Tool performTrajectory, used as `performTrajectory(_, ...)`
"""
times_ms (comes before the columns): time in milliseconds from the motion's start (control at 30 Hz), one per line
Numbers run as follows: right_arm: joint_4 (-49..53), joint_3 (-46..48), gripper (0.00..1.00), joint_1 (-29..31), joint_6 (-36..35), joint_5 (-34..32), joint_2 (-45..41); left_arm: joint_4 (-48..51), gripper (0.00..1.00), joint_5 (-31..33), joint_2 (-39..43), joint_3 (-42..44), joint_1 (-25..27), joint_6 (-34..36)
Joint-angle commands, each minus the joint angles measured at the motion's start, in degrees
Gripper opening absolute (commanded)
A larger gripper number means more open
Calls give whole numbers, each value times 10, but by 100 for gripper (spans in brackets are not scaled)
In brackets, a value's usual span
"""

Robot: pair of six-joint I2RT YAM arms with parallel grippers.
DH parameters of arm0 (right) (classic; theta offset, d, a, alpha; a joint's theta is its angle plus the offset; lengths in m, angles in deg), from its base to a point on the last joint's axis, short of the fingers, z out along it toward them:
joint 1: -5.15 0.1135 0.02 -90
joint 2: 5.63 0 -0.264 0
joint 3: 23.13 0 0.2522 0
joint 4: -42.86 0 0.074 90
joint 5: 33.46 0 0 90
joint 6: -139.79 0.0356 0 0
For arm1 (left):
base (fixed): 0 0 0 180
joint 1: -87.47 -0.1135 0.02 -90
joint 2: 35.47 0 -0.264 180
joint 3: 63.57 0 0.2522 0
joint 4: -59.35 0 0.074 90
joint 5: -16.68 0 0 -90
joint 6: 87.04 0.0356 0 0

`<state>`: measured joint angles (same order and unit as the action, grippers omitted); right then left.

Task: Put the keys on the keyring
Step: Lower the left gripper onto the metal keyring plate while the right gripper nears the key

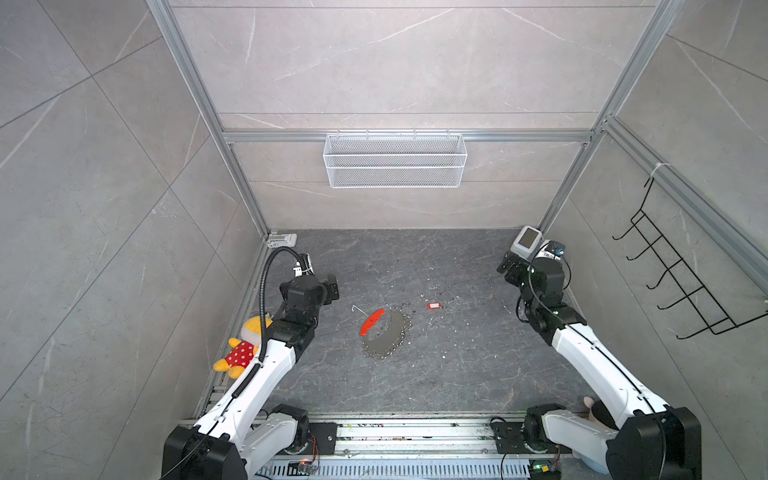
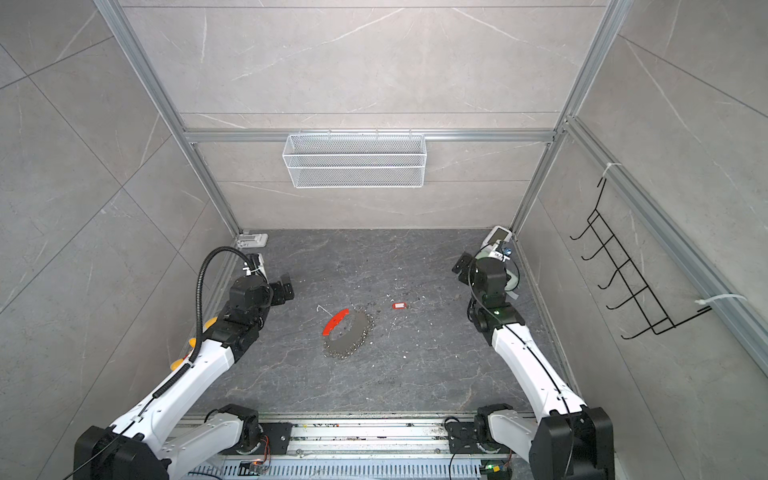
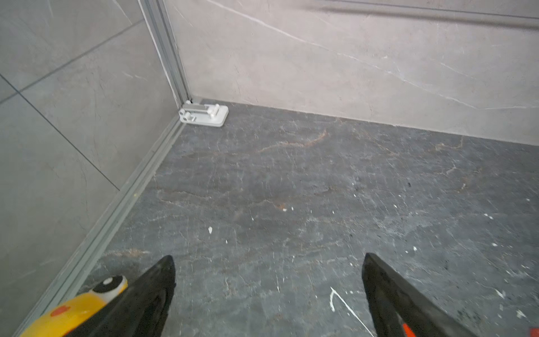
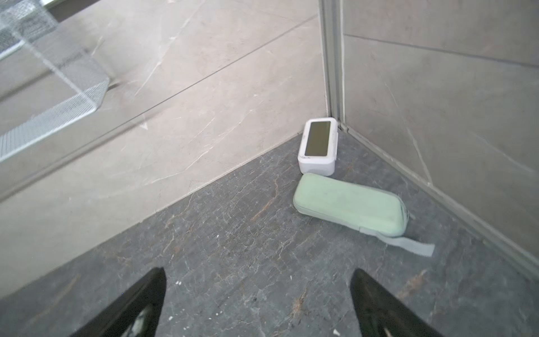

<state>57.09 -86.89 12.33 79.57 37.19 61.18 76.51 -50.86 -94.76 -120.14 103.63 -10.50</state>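
Observation:
The keys (image 1: 433, 306) (image 2: 398, 306), a small red tag with a white window, lie on the dark floor right of centre in both top views. Just to their left the keyring (image 1: 386, 334) (image 2: 349, 334), a grey hoop fringed with metal loops, rests with a curved red strip (image 1: 371, 321) on its left edge. My left gripper (image 1: 332, 286) (image 3: 267, 256) hovers left of the keyring, open, with only floor between its fingers. Far to the right of the keys, near the back corner, my right gripper (image 1: 507, 268) (image 4: 258, 271) is open and holds nothing. The left wrist view shows only a bit of the keys' red tag, at its bottom right corner.
A yellow plush toy (image 1: 245, 345) lies under the left arm. A white screened device (image 4: 319, 146) and a green case (image 4: 350, 204) sit in the back right corner, a white bracket (image 3: 204, 113) in the back left. A wire basket (image 1: 395, 160) hangs on the back wall, a hook rack (image 1: 681, 270) on the right.

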Motion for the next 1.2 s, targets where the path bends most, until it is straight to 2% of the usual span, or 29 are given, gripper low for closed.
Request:
performTrajectory(0, 200, -38, 100, -5, 100, -1, 43, 133, 100, 9, 16, -47, 1, -99)
performTrajectory(133, 148, 0, 100, 1, 47, 69, 14, 154, 100, 34, 27, -46, -2, -175)
performTrajectory(200, 138, 24, 100, 10, 24, 82, -2, 133, 100, -21, 27, -43, -2, -164)
performTrajectory(300, 98, 85, 99, 28, 15, 109, -27, 62, 86, -146, 13, -21, 7, -156)
performTrajectory(333, 77, 107, 99, 35, 19, 119, -32, 37, 85, -169, 2, -13, 22, -163)
performTrajectory(433, 0, 164, 99, 66, 25, 155, -24, -11, 78, -170, -51, -12, 99, -153)
performTrajectory(567, -102, 213, 90, 116, 17, 149, 12, -54, 69, -151, -155, -43, 204, -98)
performTrajectory(667, -189, 239, 86, 143, 18, 136, 54, -52, 68, -124, -230, -79, 256, -62)
performTrajectory(733, -199, 233, 81, 153, 9, 132, 81, -69, 69, -99, -269, -90, 280, -39)
performTrajectory(867, -263, 257, 81, 172, 11, 95, 110, -199, 67, -122, -325, -60, 292, 21)
performTrajectory(933, -252, 245, 82, 173, 9, 90, 115, -229, 67, -123, -329, -50, 292, 36)
performTrajectory(1167, -240, 230, 82, 173, 27, 102, 134, -175, 65, -123, -360, -91, 291, 58)
